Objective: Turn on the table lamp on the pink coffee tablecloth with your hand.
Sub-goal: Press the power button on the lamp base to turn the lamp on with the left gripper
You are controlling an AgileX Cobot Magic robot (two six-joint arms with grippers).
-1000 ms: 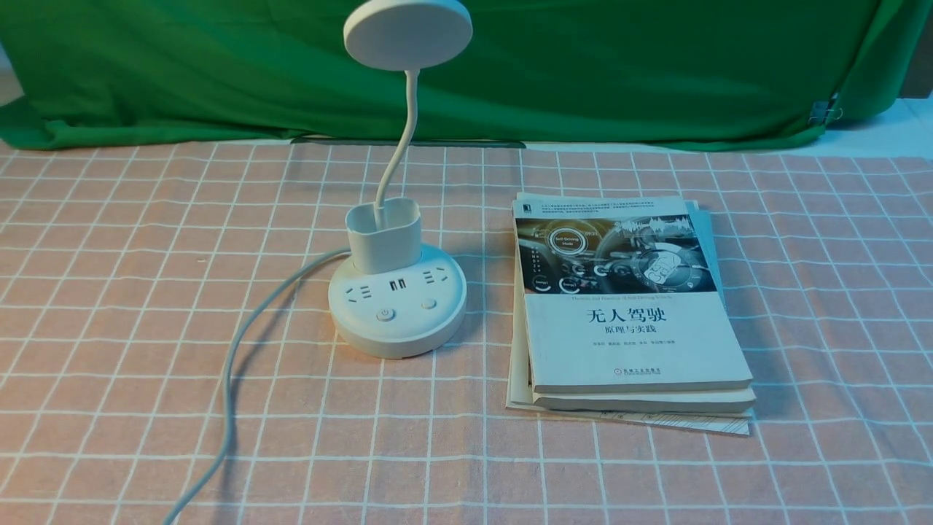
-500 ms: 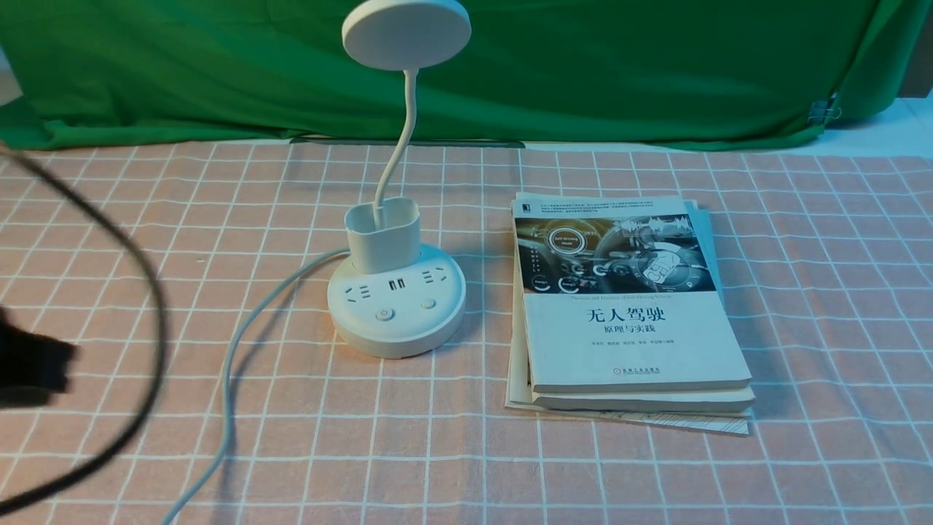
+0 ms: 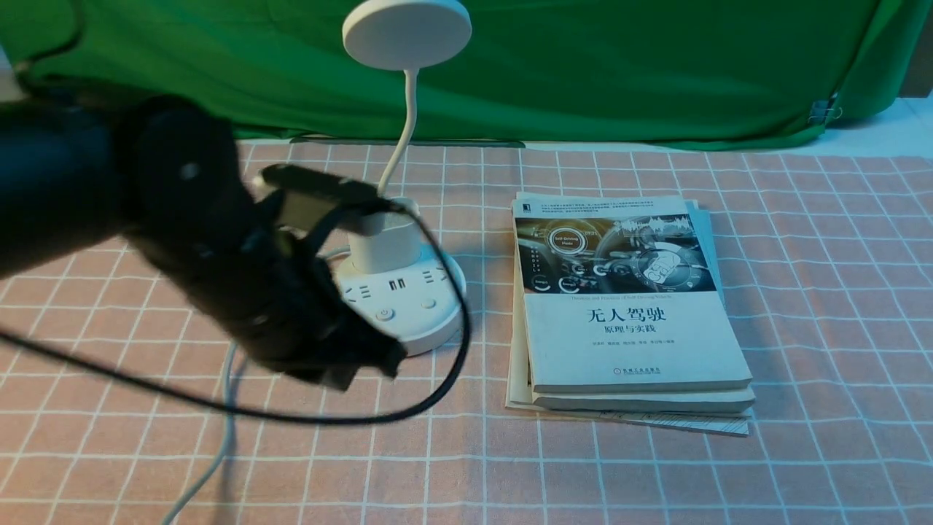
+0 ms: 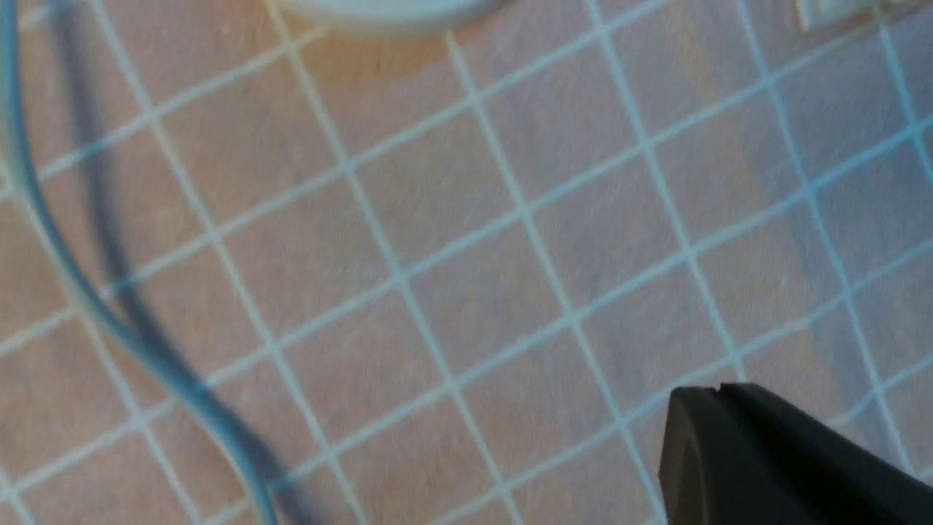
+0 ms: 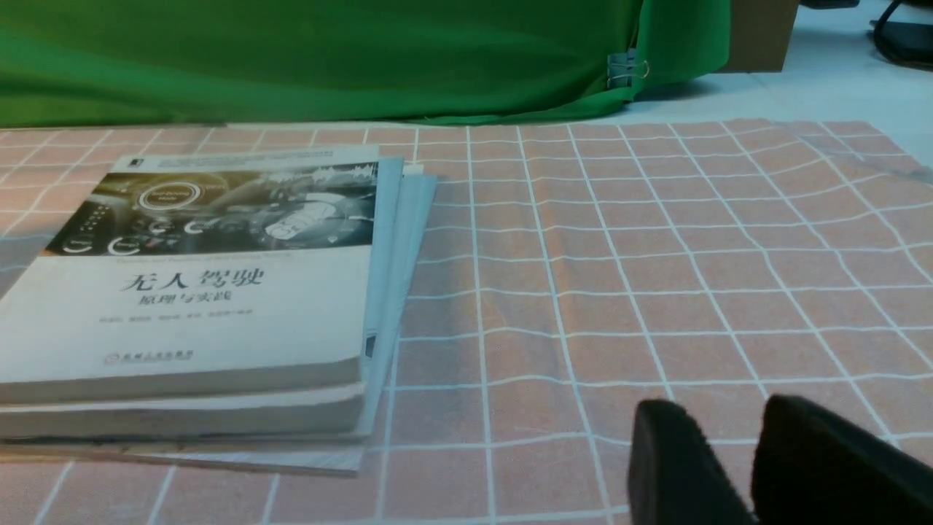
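Note:
The white table lamp [image 3: 405, 294] stands on the pink coffee tablecloth [image 3: 656, 474], disc head [image 3: 407, 33] up on its thin neck, round base with sockets and buttons [image 3: 385, 315]. Its grey cord [image 3: 219, 452] trails toward the front. My left hand, black and blurred, covers the base's left side; its gripper [image 3: 375, 362] hangs low just in front of the base. In the left wrist view the gripper [image 4: 718, 390] is shut and empty over the cloth, with the base's rim [image 4: 379, 11] and the cord [image 4: 95, 306] in sight. My right gripper [image 5: 718, 415] is slightly open and empty above the cloth.
A stack of books [image 3: 627, 306] lies right of the lamp, also in the right wrist view [image 5: 204, 292]. The arm's black cable [image 3: 437, 379] loops in front of the base. A green backdrop cloth [image 3: 619, 65] hangs at the back.
My left arm has swung in from the left edge to just in front-left of the lamp base, now covering part of it. The lamp and books have not moved.

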